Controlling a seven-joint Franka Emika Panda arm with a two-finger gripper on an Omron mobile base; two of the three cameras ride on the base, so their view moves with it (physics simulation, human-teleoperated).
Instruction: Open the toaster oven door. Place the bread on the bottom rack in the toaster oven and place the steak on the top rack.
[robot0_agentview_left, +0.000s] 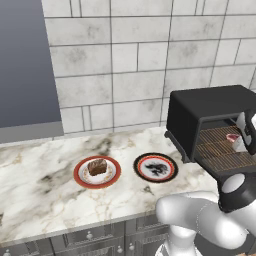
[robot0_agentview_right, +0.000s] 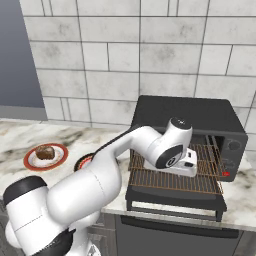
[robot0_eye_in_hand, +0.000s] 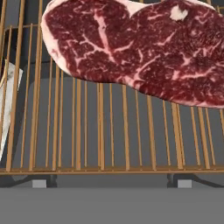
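The steak (robot0_eye_in_hand: 140, 52) lies flat on a pulled-out wire rack (robot0_eye_in_hand: 100, 131) of the toaster oven (robot0_agentview_right: 185, 120), just ahead of the gripper (robot0_eye_in_hand: 111, 186) — apart from it, not held. The gripper's jaws stand wide apart with nothing between them. Which of the two racks bears the meat cannot be told for sure. The bread (robot0_agentview_left: 97, 167) sits on a red-rimmed plate (robot0_agentview_left: 80, 175) on the counter (robot0_agentview_left: 40, 190), well apart from the oven.
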